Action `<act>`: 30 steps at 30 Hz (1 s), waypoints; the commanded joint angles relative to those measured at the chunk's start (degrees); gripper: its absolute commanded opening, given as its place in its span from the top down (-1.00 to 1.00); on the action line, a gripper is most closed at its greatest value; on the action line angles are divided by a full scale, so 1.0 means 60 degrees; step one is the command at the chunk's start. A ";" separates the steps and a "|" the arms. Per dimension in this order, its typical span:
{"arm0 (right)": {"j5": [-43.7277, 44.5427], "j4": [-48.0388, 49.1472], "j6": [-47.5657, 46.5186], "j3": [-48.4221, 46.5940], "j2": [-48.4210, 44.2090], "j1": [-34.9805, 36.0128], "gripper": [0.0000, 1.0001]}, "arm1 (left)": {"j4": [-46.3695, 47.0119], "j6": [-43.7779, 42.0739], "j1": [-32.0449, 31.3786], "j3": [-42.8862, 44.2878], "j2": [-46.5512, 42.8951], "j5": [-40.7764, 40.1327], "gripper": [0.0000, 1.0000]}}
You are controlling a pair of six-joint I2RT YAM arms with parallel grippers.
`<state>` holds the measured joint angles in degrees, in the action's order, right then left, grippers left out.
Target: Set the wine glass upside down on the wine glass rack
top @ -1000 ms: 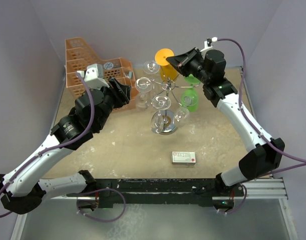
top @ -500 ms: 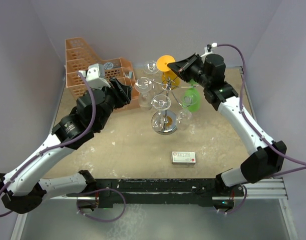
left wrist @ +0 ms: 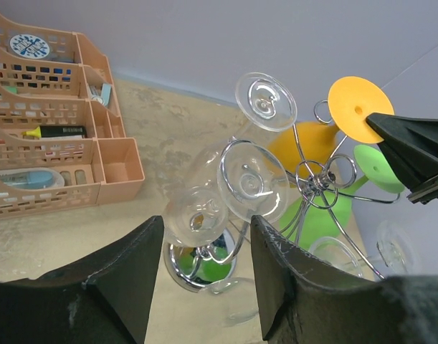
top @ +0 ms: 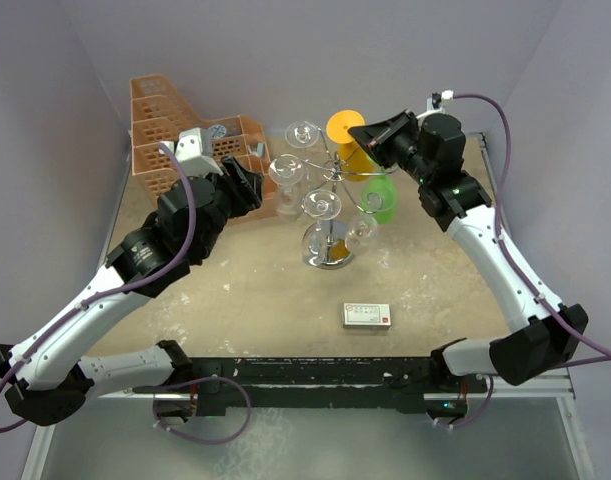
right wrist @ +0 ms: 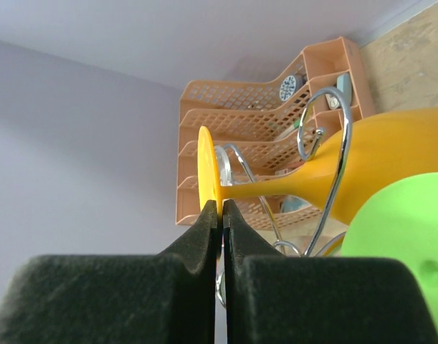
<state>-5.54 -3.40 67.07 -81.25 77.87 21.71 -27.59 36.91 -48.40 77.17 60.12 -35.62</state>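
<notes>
- The orange wine glass hangs upside down at the far right of the wine glass rack, its stem not yet seated in a wire loop.
- The right gripper pinches its foot; seating the stem and letting go are left.
- The left gripper is part-open and holds nothing.

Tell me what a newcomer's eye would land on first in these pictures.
The shiny wire rack mid-table, hung with upside-down clear glasses, draws the eye first. Next comes the orange wine glass on its far side, foot pinched by the shut right gripper, with a green glass beside it. The open left gripper hovers at the rack's left, near an orange basket in the back left corner.
</notes>
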 commanded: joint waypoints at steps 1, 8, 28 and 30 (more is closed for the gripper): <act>0.0846 0.0159 -0.0214 0.0009 -0.0453 -0.0016 1.00 | 0.0155 0.0029 0.0010 0.0371 -0.0057 -0.0202 0.01; 0.1719 0.0124 -0.0491 -0.0118 -0.0467 -0.0016 1.00 | 0.0149 0.0166 0.0010 0.0303 -0.0086 -0.0332 0.00; 0.1365 0.0623 -0.1980 -0.1441 0.0912 -0.0015 1.00 | 0.0214 0.0568 0.0011 0.0455 -0.0087 0.0611 -0.15; 0.1142 0.0623 -0.2070 -0.1494 0.0963 -0.0016 1.00 | 0.0205 0.0681 0.0010 0.0475 -0.0088 0.0618 -0.10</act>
<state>3.60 -3.16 57.06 -86.56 84.09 21.74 -27.94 39.53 -48.40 77.67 59.99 -32.91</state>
